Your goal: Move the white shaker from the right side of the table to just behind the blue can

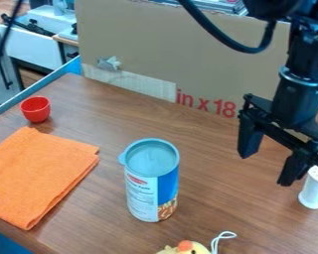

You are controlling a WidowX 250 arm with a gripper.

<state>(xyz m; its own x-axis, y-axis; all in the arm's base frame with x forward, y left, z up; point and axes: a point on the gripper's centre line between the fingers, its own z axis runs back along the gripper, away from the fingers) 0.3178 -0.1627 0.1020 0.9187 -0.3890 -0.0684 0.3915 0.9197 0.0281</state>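
The black gripper [267, 168] hangs at the right over the table, its two fingers spread wide with nothing between them. Beside its right-hand finger stands a white shaker [313, 191] with a holed top; whether they touch I cannot tell. Left of the gripper, a tall can [151, 183] with a grey-blue lid stands upright near the middle. An orange cloth [39, 173] lies folded at the left, with a small red cup [36, 109] behind it. A yellow toy [185, 248] with an orange beak and a white cord is partly cut off by the front edge.
A cardboard wall [168, 54] runs along the back of the wooden table [121, 109]. A blue rail [39, 89] borders the table at the back left, and a black cable [221, 37] loops down from the arm at the top.
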